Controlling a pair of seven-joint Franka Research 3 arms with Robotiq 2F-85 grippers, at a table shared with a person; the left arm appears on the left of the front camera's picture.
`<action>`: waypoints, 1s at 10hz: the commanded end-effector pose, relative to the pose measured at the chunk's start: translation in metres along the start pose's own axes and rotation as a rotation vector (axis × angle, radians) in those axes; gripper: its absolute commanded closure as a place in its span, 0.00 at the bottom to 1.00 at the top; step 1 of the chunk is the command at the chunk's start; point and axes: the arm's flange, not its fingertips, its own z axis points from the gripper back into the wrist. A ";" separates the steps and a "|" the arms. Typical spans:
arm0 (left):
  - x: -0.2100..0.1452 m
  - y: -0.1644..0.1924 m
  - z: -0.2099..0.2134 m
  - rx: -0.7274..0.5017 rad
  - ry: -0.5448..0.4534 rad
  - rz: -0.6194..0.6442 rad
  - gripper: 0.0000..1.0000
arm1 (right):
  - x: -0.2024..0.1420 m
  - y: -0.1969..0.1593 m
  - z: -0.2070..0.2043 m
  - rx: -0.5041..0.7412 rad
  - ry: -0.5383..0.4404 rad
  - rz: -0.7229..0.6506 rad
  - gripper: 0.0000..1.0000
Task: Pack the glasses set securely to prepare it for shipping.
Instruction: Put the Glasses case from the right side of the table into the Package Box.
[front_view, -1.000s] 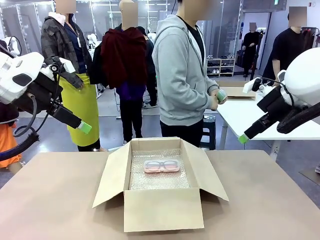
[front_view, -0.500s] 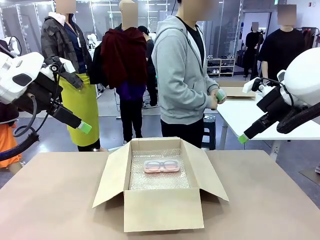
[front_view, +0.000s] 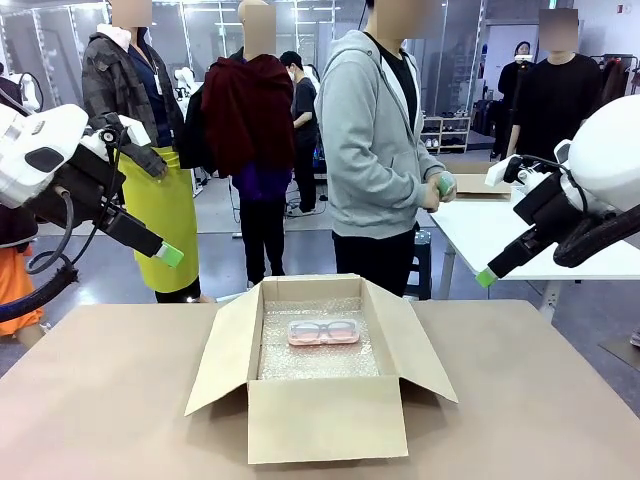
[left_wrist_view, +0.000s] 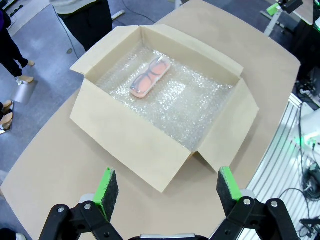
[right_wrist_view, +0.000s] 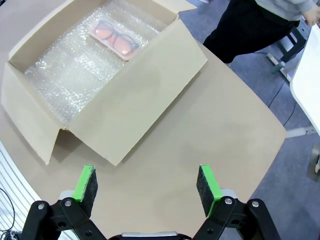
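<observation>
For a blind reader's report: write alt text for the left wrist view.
An open cardboard box lined with bubble wrap sits on a brown table, with a pale pink glasses case lying flat inside. The left end effector hovers open above the table, holding nothing.

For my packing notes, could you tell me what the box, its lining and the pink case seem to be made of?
Box: cardboard, matte brown, with creased fold-out flaps.
Lining: clear bubble wrap, glossy, its small bubbles catching the light.
Pink case: probably plastic, a pale pink base under a clear top that shows dark spectacles.
</observation>
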 end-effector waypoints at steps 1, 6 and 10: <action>0.000 0.000 0.002 -0.010 -0.007 0.002 0.00 | 0.000 0.002 0.000 -0.009 -0.006 -0.010 0.00; 0.000 0.000 0.002 -0.010 -0.007 0.002 0.00 | 0.000 0.002 0.000 -0.009 -0.006 -0.010 0.00; 0.000 0.000 0.002 -0.010 -0.007 0.002 0.00 | 0.000 0.002 0.000 -0.009 -0.006 -0.010 0.00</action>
